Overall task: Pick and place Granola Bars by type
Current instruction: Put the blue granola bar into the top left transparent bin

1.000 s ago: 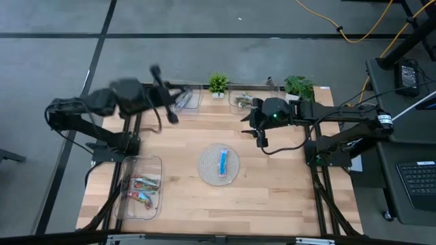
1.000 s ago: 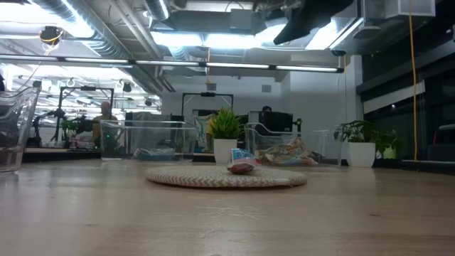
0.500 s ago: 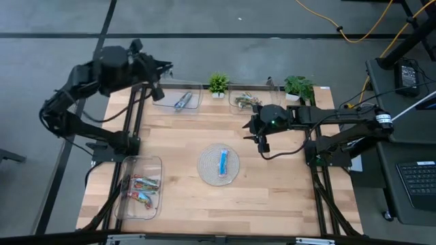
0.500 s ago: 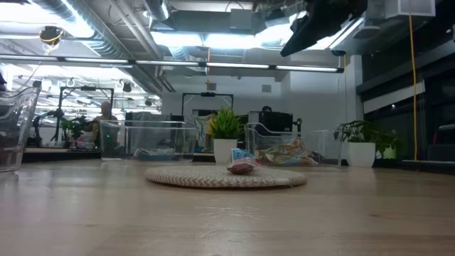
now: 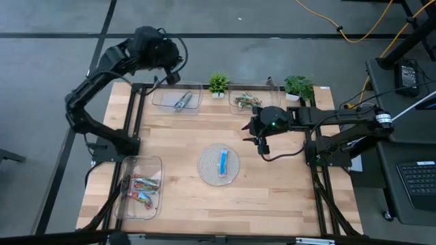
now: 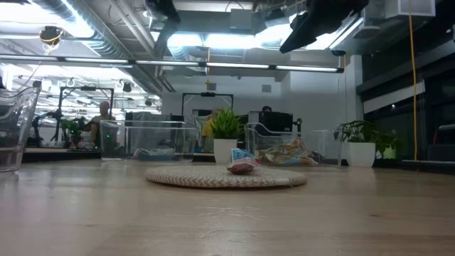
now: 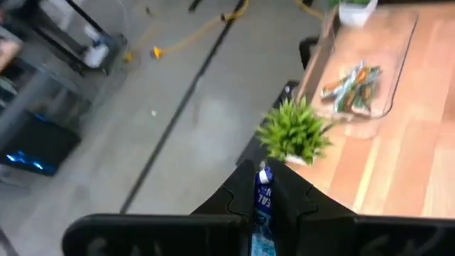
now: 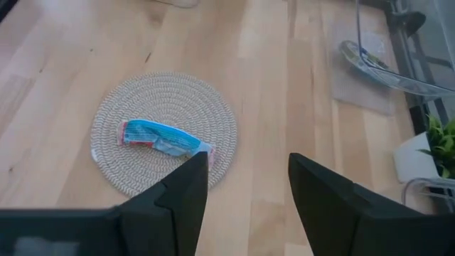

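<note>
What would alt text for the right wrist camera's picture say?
A blue-wrapped granola bar lies on a round woven mat on a wooden table, seen past the open right gripper. A clear tray sits farther off.

Pale blond wood table [image 5: 272, 184], black frame round it. On the beige woven mat [image 5: 219, 165], spiralled in rings, a blue bar [image 5: 223, 162] with red ends. Left gripper [image 7: 264, 206], black, pinches a blue bar [image 7: 263, 213] with white lettering. Beside the mat, red multicoloured bars [image 5: 139, 189] in a clear tray [image 5: 154, 204]. Green plants [image 5: 218, 83] in white pots.
</note>
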Controlling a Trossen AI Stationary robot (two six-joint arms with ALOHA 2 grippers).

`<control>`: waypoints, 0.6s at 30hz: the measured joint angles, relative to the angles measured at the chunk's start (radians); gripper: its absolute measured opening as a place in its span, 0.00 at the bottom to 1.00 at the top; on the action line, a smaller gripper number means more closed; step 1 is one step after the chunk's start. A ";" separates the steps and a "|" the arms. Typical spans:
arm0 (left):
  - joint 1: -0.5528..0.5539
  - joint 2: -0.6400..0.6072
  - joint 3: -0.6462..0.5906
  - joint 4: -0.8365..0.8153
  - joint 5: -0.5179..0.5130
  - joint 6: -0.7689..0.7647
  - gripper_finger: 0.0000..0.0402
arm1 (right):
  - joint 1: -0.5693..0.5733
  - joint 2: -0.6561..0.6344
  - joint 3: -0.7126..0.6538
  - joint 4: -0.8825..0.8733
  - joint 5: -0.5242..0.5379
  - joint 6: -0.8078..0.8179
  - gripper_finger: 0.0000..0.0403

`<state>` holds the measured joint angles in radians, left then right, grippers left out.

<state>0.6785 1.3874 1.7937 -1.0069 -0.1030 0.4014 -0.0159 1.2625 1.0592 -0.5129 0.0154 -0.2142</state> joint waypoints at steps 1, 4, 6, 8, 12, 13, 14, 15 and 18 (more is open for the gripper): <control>0.019 0.010 -0.007 -0.003 0.018 0.003 0.03 | 0.003 0.000 0.000 0.000 0.000 0.000 0.49; 0.068 0.033 -0.033 0.001 0.071 0.006 0.03 | 0.007 0.000 0.000 -0.001 0.000 0.000 0.49; 0.089 0.040 -0.059 0.006 0.088 0.015 0.03 | 0.007 0.000 0.000 -0.001 0.000 -0.001 0.49; 0.109 0.046 -0.090 0.012 0.096 0.024 0.03 | 0.007 0.000 0.000 -0.001 0.000 -0.003 0.49; 0.141 0.052 -0.158 0.033 0.126 0.032 0.03 | 0.007 0.000 0.000 -0.001 0.000 -0.005 0.49; 0.148 0.052 -0.175 0.046 0.134 0.035 0.03 | 0.007 0.000 0.000 -0.001 0.000 -0.006 0.49; 0.154 0.052 -0.193 0.060 0.140 0.040 0.03 | 0.007 0.000 0.000 -0.001 0.000 -0.006 0.49; 0.159 0.052 -0.211 0.073 0.145 0.043 0.03 | 0.007 0.000 0.000 -0.001 0.000 -0.006 0.49; 0.176 0.052 -0.260 0.114 0.157 0.050 0.03 | 0.007 0.000 0.000 -0.001 0.000 -0.006 0.49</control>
<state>0.8544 1.4391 1.5337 -0.8933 0.0543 0.4511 -0.0093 1.2625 1.0592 -0.5140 0.0154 -0.2207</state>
